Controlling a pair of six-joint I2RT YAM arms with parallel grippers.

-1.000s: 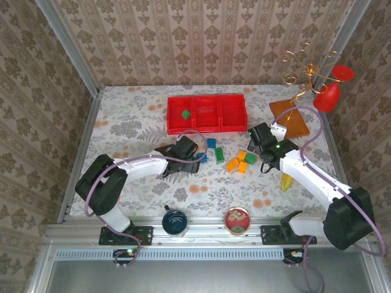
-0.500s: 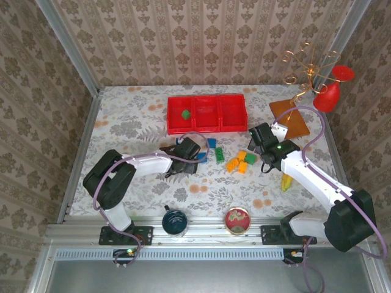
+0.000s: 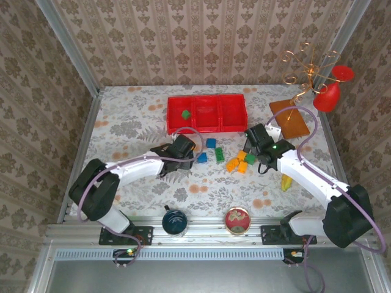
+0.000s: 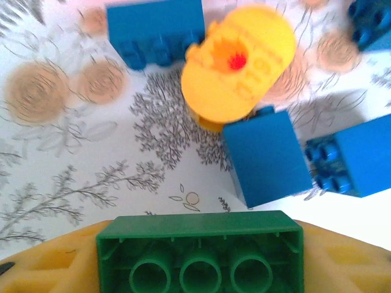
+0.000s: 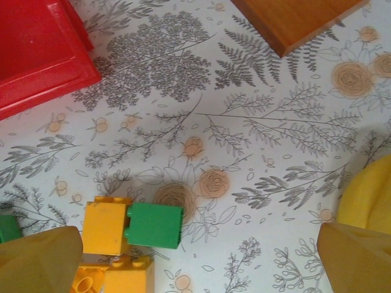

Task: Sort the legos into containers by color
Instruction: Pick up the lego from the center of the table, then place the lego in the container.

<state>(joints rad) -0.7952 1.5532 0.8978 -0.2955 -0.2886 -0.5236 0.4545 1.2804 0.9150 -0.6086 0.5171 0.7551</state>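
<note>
1. L gripper [image 3: 190, 152]: left of table centre, low over the floral table [image 3: 122, 131]. Its fingers [image 4: 46, 265] pinch a green brick [image 4: 198, 256] by the ends, hollow underside w/ three tubes facing the wrist cam.
2. Wrist view, just past that brick: orange ring piece [image 4: 238, 61] on the cloth, close against a blue brick [image 4: 156, 30] on its far side & a second blue brick [image 4: 266, 155] on its near side. A third blue brick [image 4: 351, 159] sits right beside the second.
3. Red tray [image 3: 208, 130]: middle of the table's far edge, three compartments in a row. Green piece [image 3: 186, 113] lies in the left compartment.
4. Loose legos btwn tray & near edge: blue lego [image 3: 211, 143], green lego [image 3: 219, 154], then orange-yellow cluster [image 3: 235, 163].
5. R gripper [image 3: 253, 143]: right of centre, over the cluster's far-right side, jaws spread wide, nothing btwn them. Its wrist view shows a small green block [image 5: 153, 224] touching an orange-yellow block [image 5: 104, 227].
6. Wooden board [image 3: 292, 119]: near the table's far-right corner.
</note>
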